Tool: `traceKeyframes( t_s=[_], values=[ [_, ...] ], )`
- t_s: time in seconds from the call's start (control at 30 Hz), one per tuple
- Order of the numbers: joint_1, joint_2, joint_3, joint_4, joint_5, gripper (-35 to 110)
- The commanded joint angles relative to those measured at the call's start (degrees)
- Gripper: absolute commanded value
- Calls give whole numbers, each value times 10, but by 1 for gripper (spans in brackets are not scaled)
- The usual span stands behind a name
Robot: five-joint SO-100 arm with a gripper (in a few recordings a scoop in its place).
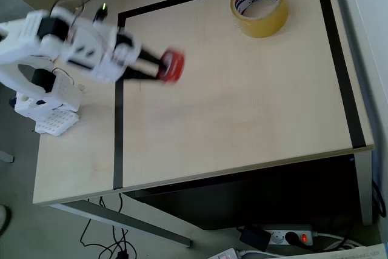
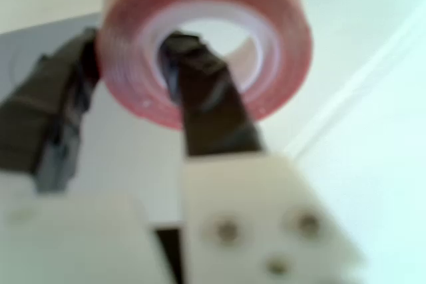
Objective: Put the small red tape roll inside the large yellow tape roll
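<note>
— Overhead view first: where do we see the claw (image 1: 162, 65) and what does it carry?

— We see the white arm (image 1: 73, 43) reaching in from the left edge, over the pale wooden bench (image 1: 242, 107). Its dark fingers are clamped on the small red tape roll (image 1: 172, 65), which looks blurred. The roll sits just right of the black tape line (image 1: 118, 125) running down the bench (that line turns a corner near the arm and continues along the top).

— And the large yellow tape roll (image 1: 259, 6)?

— We find it lying flat near the top right of the bench, well apart from the claw and the red roll. Its white core shows red and blue print.

— What do we get from the wrist view?

— We see the small red tape roll (image 2: 203, 41) close up, at the top of the picture. One dark finger (image 2: 206, 98) passes into its pale centre hole; the other finger (image 2: 50, 124) presses on the outside at the left. So the claw (image 2: 126, 71) is closed on the roll's wall.

— Anything else worth noting?

— We notice a power strip (image 1: 290, 235) with a lit red switch on the floor below the bench, plus loose cables (image 1: 109, 241).
</note>
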Motion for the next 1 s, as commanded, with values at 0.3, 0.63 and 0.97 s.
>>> traceKeyframes(
  t_s=[0.3, 0.63, 0.97],
  values=[
    [-112, -439, -867, 166, 69, 0],
    [-187, -501, -846, 44, 69, 0],
    [-221, -613, -863, 32, 109, 0]
  ],
)
